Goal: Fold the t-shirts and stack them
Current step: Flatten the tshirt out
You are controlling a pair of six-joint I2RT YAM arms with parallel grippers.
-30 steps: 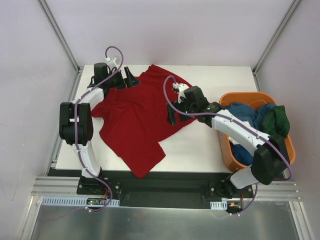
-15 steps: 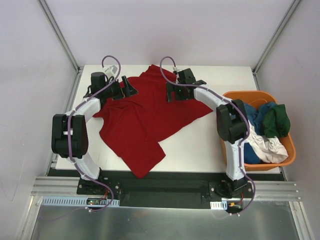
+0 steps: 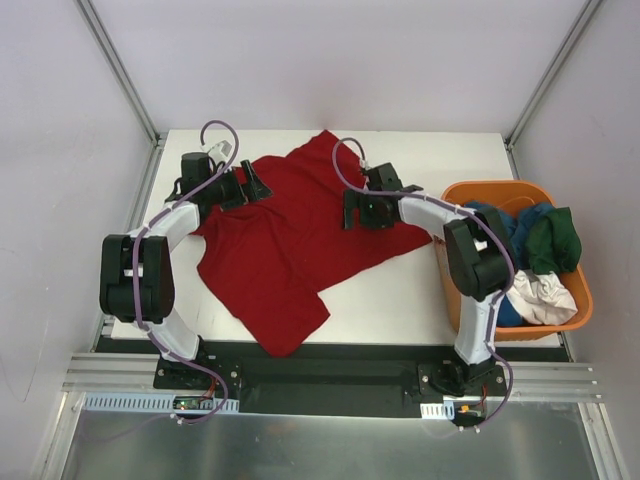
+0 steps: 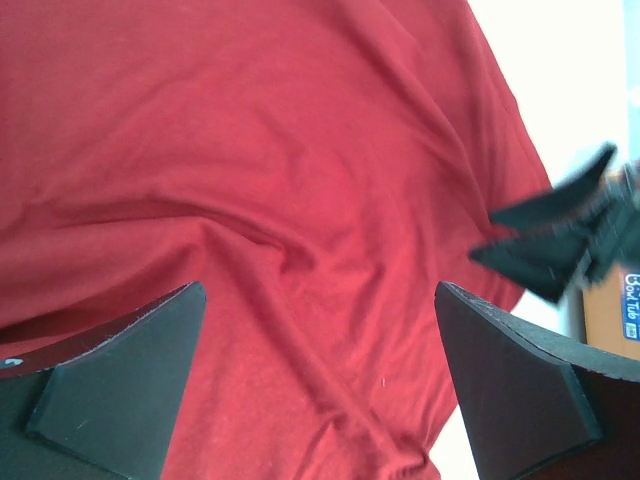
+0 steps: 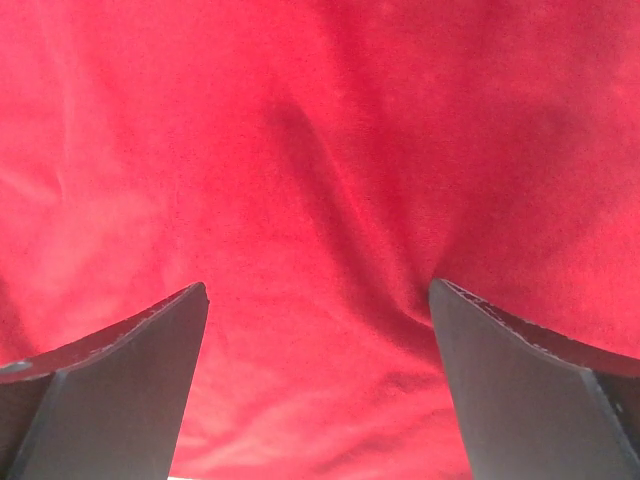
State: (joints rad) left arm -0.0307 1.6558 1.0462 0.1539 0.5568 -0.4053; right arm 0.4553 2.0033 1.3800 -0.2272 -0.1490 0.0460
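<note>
Arms bow inward over the table, elbows outward. The left gripper sits at the far left edge of the dark red t-shirt, jaws wide and empty. The right gripper, equally wide, hangs over the shirt's right part. The shirt lies spread and wrinkled left of centre, its long axis running far to near, one corner pointing at the near edge. Other t-shirts fill the orange basket.

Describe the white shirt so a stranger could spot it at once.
Start at the table, then go to the orange basket at its right edge. The white shirt lies crumpled in the basket's near end. It is the only pale cloth there; the blue shirt and green shirt beside it are dark.
</note>
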